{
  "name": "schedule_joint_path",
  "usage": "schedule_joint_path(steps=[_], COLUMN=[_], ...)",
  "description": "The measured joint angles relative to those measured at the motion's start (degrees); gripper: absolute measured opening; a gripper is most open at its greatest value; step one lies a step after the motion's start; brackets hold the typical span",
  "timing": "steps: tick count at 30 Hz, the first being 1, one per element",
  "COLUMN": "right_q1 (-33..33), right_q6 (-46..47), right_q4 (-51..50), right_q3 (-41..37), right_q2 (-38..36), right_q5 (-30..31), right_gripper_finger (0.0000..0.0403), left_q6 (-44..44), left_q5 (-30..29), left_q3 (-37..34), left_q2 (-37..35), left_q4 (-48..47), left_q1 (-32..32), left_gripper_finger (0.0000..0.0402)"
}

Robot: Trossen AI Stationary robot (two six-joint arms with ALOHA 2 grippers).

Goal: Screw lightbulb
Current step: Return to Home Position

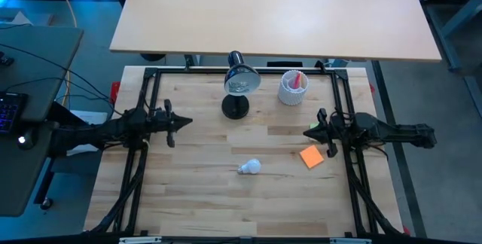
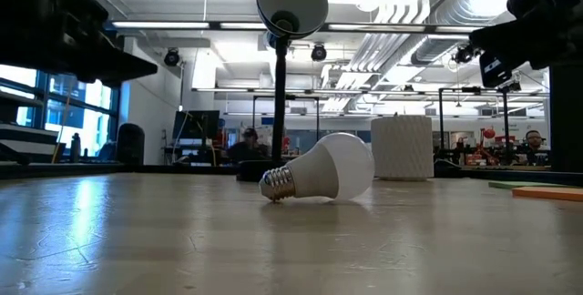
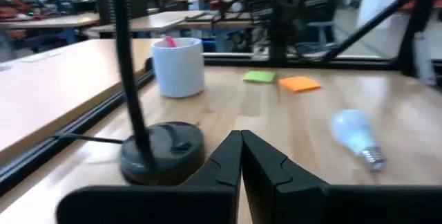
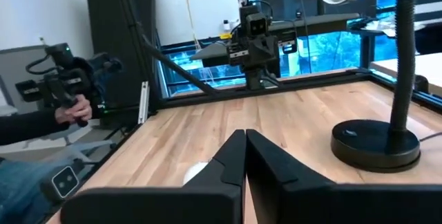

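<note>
1. We see the left hand (image 1: pixel 183 122) at the middle left of the high view, up above the tabletop (image 1: pixel 203 206). Its two fingers (image 3: pixel 221 163) are pressed together and hold nothing.
2. The right hand (image 1: pixel 309 132) is at the middle right. Its fingers (image 4: pixel 232 159) are pressed together too, and it holds nothing.
3. The lightbulb (image 1: pixel 250 167) lies on its side on the tabletop, in the lower middle of the high view. It is between the two hands and touches neither.
4. Its metal end points toward the left of that frame.
5. The black lamp (image 1: pixel 235 107) stands in the upper middle, with a white cup (image 1: pixel 293 87) near it on the right.
6. An orange note (image 1: pixel 311 157) lies just below the right hand.
</note>
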Motion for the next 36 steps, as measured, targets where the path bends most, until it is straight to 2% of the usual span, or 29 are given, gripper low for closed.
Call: schedule_joint_path(steps=[7, 22, 31, 36], right_q1=[-0.22, -0.20, 0.33, 0.33], right_q6=[-0.30, 1.49, 1.49, 1.49], right_q4=[-0.72, -0.76, -0.73, -0.75], right_q3=[-0.02, -0.04, -0.04, -0.04], right_q2=[0.11, 0.11, -1.00, -1.01], right_q5=[0.28, 0.46, 0.46, 0.44], right_gripper_finger=[0.0007, 0.0007, 0.0007, 0.0007], left_q6=[6.55, 6.57, 6.59, 6.59], left_q5=[-0.25, -0.29, -0.47, -0.44], left_q3=[0.02, 0.00, -0.02, -0.07], left_q2=[2.39, 2.59, -5.25, -5.51], left_q4=[0.09, 0.07, 0.32, 1.17], left_q1=[1.05, 0.89, -4.97, -5.79], left_gripper_finger=[0.0009, 0.0010, 0.0010, 0.0010])
